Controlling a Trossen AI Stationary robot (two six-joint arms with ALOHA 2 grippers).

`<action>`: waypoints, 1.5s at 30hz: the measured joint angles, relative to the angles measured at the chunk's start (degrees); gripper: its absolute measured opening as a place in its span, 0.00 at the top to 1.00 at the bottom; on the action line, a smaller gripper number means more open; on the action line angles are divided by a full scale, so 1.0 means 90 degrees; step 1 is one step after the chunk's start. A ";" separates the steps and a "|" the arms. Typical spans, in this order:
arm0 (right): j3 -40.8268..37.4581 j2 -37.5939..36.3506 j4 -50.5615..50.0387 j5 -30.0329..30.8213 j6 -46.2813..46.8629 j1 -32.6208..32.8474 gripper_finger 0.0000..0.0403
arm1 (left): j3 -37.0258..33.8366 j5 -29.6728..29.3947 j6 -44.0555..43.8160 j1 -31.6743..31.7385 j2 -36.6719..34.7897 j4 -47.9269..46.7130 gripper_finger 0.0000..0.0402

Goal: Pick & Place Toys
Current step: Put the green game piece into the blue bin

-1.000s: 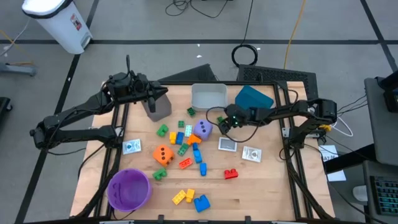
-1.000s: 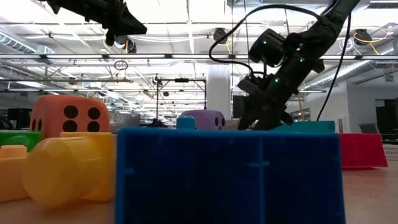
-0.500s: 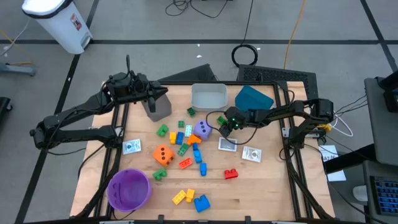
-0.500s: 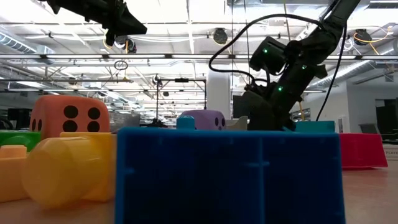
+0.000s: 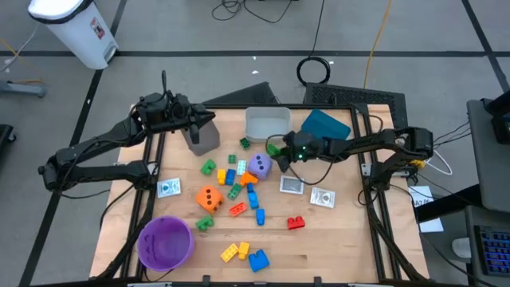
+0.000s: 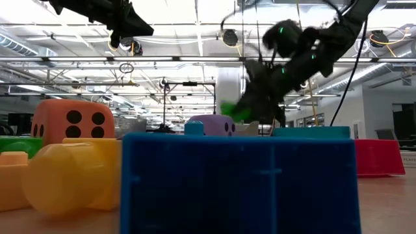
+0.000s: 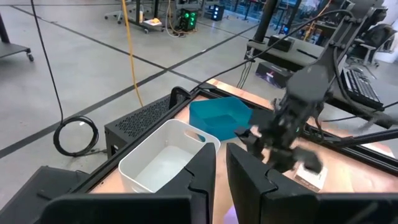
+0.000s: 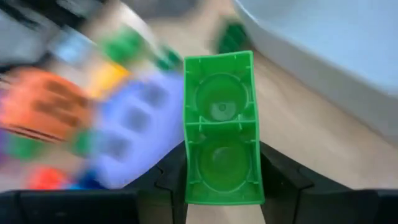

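My right gripper [image 5: 278,149] is shut on a small green brick [image 8: 221,124] and holds it in the air just right of the purple die [image 5: 259,166]; the low view shows the green brick [image 6: 231,110] above the table top. The other toys lie mid-table: the orange die [image 5: 209,198], several small bricks [image 5: 239,177] and whitish cards [image 5: 292,185]. My left gripper [image 5: 209,118] hangs shut above the far left of the table, over a grey bin [image 5: 203,137], touching nothing. My right gripper pinches the green brick's two long sides [image 8: 189,180] between its two fingers [image 8: 163,179], at the brick's end nearest the wrist. The fingers come from the table's right, slanting a little downward, and lie along the brick. The brick juts forward past them, hollow underside toward the wrist camera, lifted clear.
A white bin [image 5: 267,122] and a teal bin [image 5: 325,126] stand at the far edge, close to my right gripper. A purple bowl [image 5: 166,241] sits at the near left. Two blue and yellow bricks [image 5: 249,255] lie near the front edge.
My right gripper has taken hold of the green brick and risen with it, tipping from pointing steeply down to nearer level and shifting slightly toward the far left. The brick is lifted clear of the table.
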 joint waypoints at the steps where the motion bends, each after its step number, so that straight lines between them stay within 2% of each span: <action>1: -0.0002 -0.0160 0.0134 -0.0111 0.0049 0.0000 0.68 | 0.0000 0.0000 0.0000 0.0002 0.0001 0.0014 0.89; 4: 0.0101 -0.0662 0.0328 -0.0152 0.0131 -0.0149 0.68 | 0.0000 -0.0003 0.0023 0.0002 0.0002 0.0091 0.89; 9: 0.0122 -0.1729 -0.0078 -0.0150 0.0095 -0.0716 0.67 | 0.0005 -0.0033 0.0102 0.0002 0.0002 0.0267 0.89; 16: 0.0126 -0.3337 -0.2635 -0.0128 -0.0359 -0.1967 0.67 | 0.0005 -0.0078 0.0522 0.0004 0.0005 0.0623 0.89; 21: 0.0126 -0.3996 -0.4651 -0.0124 -0.0910 -0.2717 0.67 | 0.0005 -0.0075 0.0515 0.0004 0.0005 0.0885 0.89; 26: 0.0114 -0.4072 -0.6271 -0.0008 -0.1303 -0.3071 0.67 | 0.0005 -0.0075 0.0505 0.0004 0.0005 0.0894 0.89; 29: 0.0008 -0.4020 -0.6625 0.0237 -0.1348 -0.3099 0.67 | 0.0005 -0.0072 0.0544 0.0004 0.0042 0.0913 0.89; 35: -0.0439 -0.3846 -0.6499 0.0290 -0.1331 -0.3096 0.67 | 0.0005 -0.0073 0.0488 0.0007 0.0266 0.0909 0.89; 41: -0.0833 -0.3694 -0.6379 0.0884 -0.1163 -0.3099 0.67 | 0.0005 -0.0068 0.0007 0.0007 0.0577 0.0904 0.89; 45: -0.0984 -0.3696 -0.6046 0.0904 -0.1180 -0.3099 0.67 | 0.0005 -0.0068 -0.0013 0.0007 0.0714 0.1011 0.89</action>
